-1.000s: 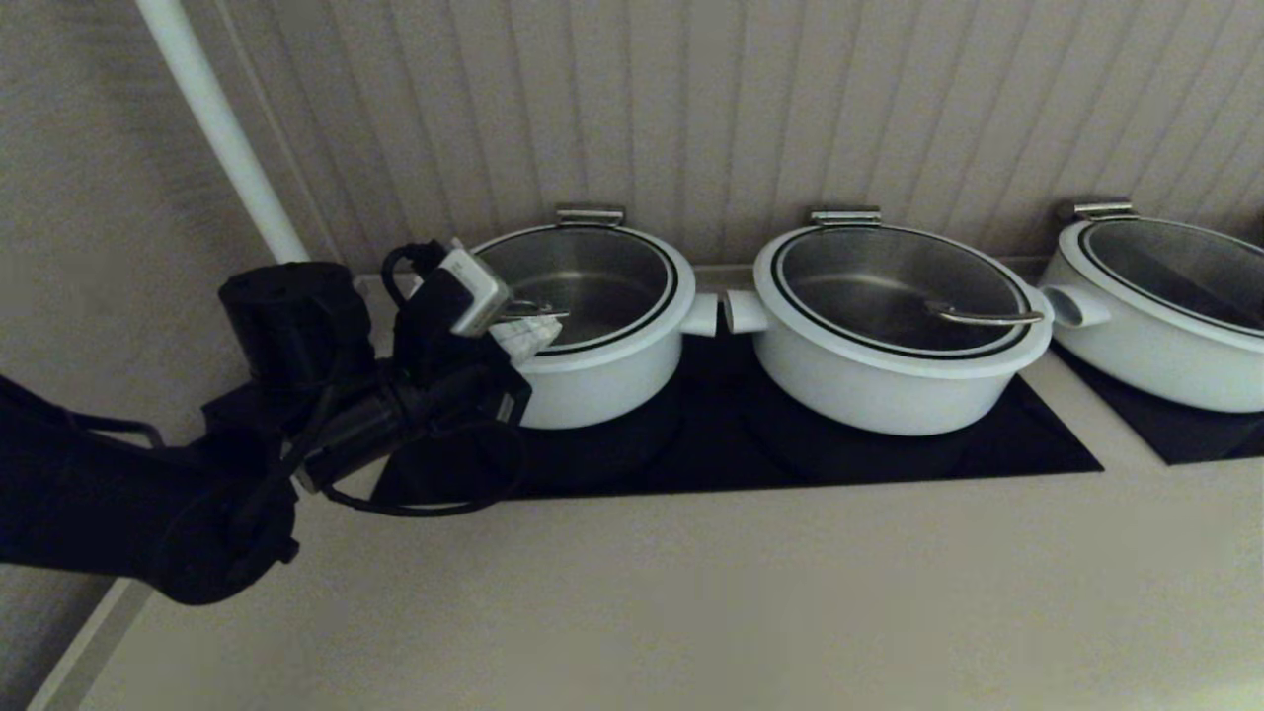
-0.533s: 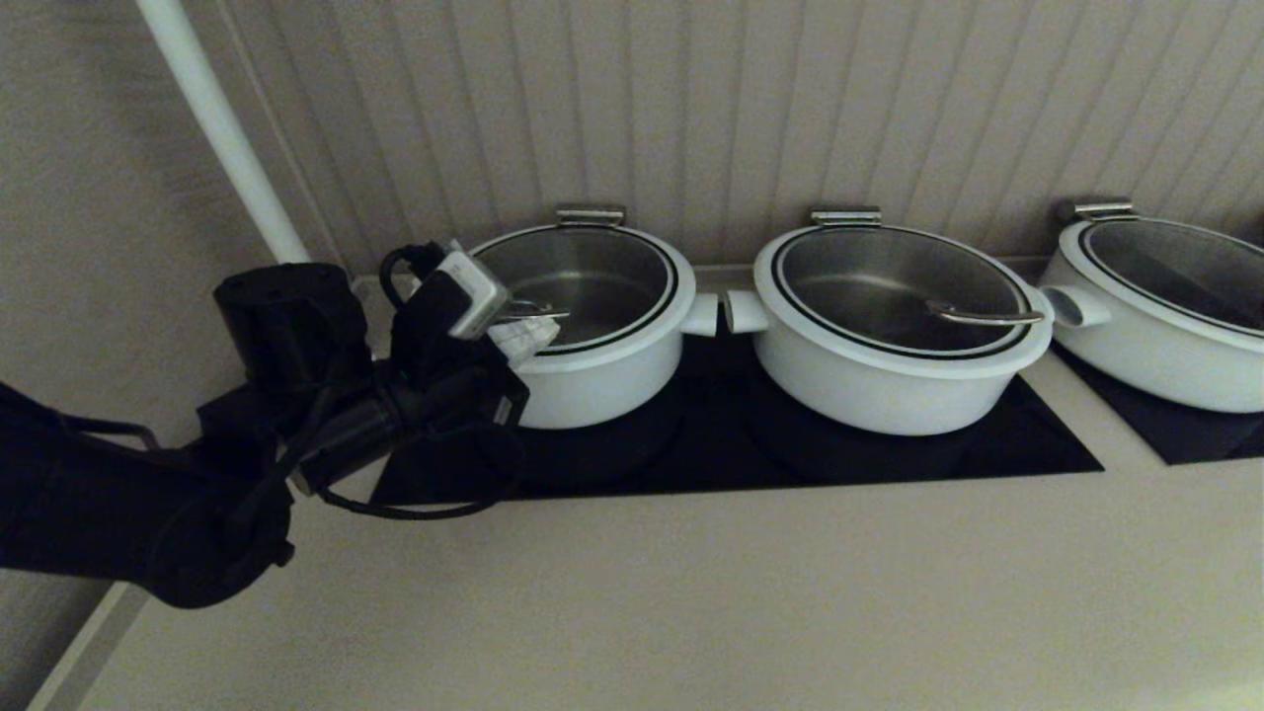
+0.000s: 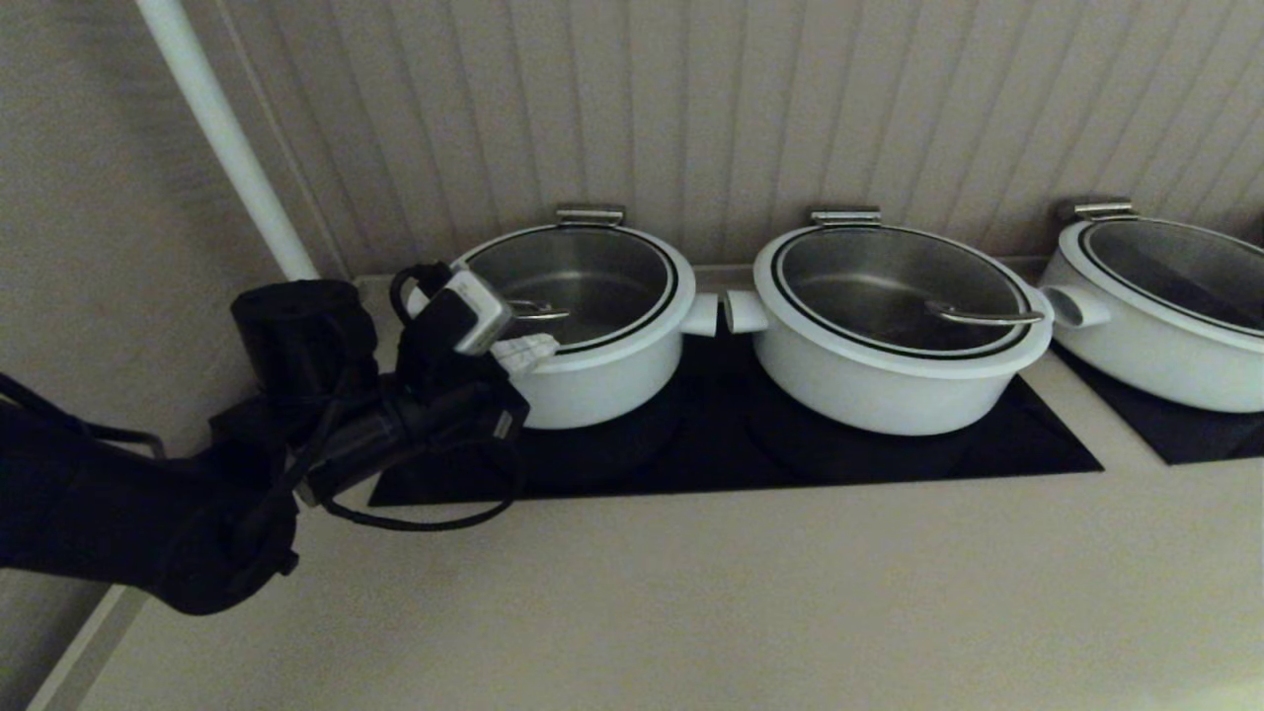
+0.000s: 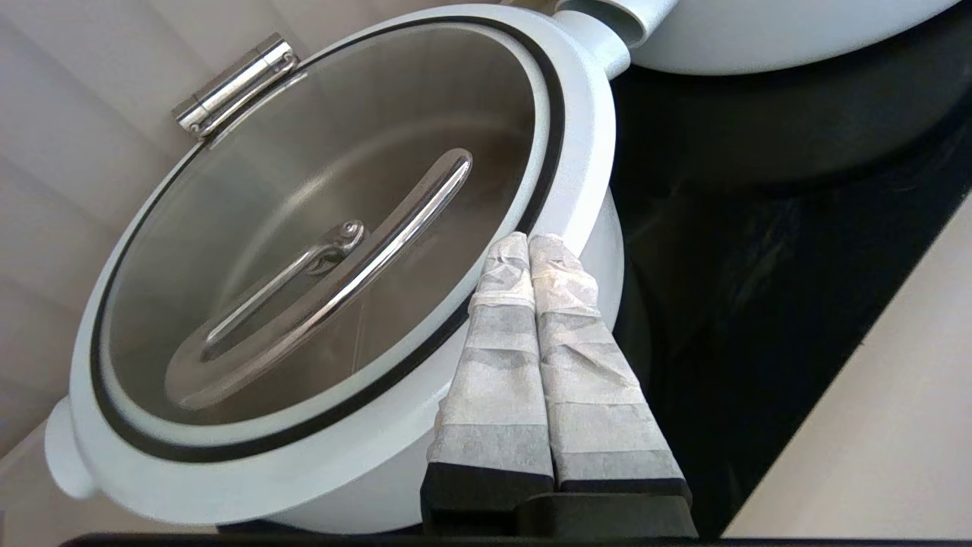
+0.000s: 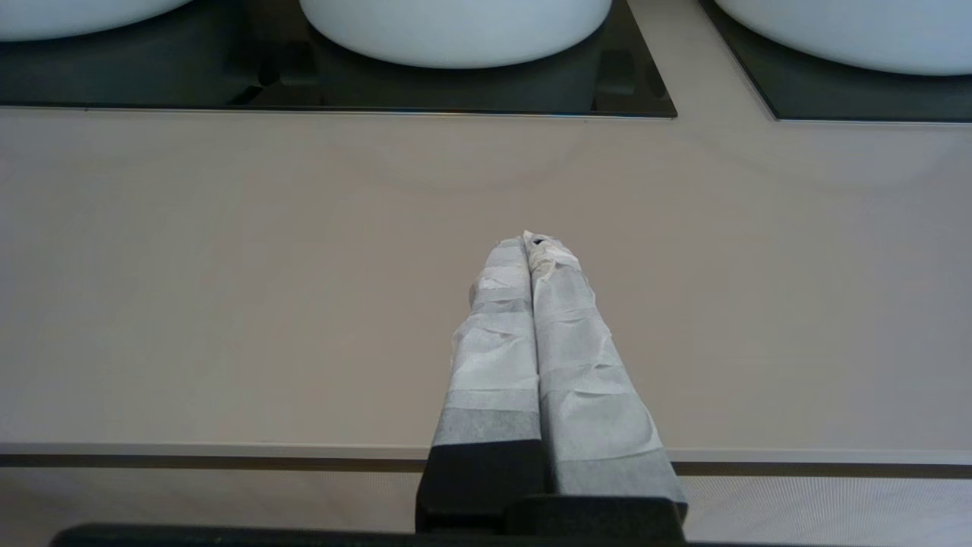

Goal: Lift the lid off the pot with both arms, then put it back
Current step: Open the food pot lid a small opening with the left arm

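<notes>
The pot [image 3: 602,380] stands at the left end of the black cooktop, with the glass lid [image 3: 578,276] seated on it. The lid's steel loop handle [image 4: 364,266] lies free and nothing holds it. My left gripper [image 3: 533,348] is shut and empty, its taped fingertips [image 4: 554,273] over the white rim at the pot's front left edge, beside the handle. In the left wrist view the left gripper [image 4: 529,241] hides part of the rim. My right gripper [image 5: 531,241] is shut and empty, above the bare counter in front of the cooktop; the head view does not show it.
Two wider white pots [image 3: 894,326] [image 3: 1165,306] with lids stand to the right of the pot, the last on a second black panel. A white pole [image 3: 227,138] rises at the back left. A ribbed wall runs behind. The beige counter [image 3: 741,592] stretches in front.
My left arm has drawn slightly back and down from the lid, so more of the loop handle shows. The lid and pots have not moved.
</notes>
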### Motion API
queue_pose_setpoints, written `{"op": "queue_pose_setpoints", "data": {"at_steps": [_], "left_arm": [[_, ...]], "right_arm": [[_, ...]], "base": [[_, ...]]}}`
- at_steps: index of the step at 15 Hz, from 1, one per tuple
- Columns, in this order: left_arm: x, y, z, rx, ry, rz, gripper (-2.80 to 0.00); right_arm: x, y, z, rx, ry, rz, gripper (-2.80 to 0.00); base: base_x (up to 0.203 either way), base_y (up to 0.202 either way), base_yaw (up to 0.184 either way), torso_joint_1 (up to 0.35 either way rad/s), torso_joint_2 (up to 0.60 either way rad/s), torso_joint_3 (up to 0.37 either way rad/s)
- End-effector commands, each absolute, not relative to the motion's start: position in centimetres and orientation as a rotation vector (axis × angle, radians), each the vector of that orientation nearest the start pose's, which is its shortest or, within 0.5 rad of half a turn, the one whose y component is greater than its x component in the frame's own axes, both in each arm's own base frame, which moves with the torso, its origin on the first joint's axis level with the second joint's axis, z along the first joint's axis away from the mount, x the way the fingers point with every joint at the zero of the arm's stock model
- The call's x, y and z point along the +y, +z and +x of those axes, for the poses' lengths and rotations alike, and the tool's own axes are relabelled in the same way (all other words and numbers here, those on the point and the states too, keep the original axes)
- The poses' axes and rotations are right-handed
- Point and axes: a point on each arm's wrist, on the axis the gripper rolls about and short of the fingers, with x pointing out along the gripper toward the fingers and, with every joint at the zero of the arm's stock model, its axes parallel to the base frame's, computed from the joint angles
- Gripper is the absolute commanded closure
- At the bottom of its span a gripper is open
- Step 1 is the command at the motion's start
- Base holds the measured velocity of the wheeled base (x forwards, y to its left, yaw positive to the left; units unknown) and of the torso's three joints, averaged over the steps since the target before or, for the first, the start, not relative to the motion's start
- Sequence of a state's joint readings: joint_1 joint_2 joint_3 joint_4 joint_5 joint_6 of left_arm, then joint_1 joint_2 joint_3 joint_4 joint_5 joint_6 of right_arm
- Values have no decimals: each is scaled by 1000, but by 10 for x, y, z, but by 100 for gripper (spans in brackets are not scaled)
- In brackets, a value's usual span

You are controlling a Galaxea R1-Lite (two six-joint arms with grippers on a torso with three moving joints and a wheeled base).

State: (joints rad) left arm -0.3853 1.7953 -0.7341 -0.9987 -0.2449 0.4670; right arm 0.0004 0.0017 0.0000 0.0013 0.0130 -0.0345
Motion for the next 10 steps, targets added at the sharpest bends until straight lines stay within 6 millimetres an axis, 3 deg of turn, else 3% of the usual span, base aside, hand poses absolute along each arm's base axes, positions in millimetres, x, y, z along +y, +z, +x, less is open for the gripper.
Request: {"op": "queue_pose_setpoints", "data": {"at_steps": [1, 10], "left_arm": [[-128, 168, 301, -88, -634, 458, 0], [-119, 163, 321, -83, -594, 480, 0]], "right_arm": [[0, 75, -23, 4, 15, -35, 0], [0, 75, -23, 4, 14, -35, 0]], "base": [[0, 0, 0, 0, 0, 0], [0, 0, 0, 0, 0, 0]]}}
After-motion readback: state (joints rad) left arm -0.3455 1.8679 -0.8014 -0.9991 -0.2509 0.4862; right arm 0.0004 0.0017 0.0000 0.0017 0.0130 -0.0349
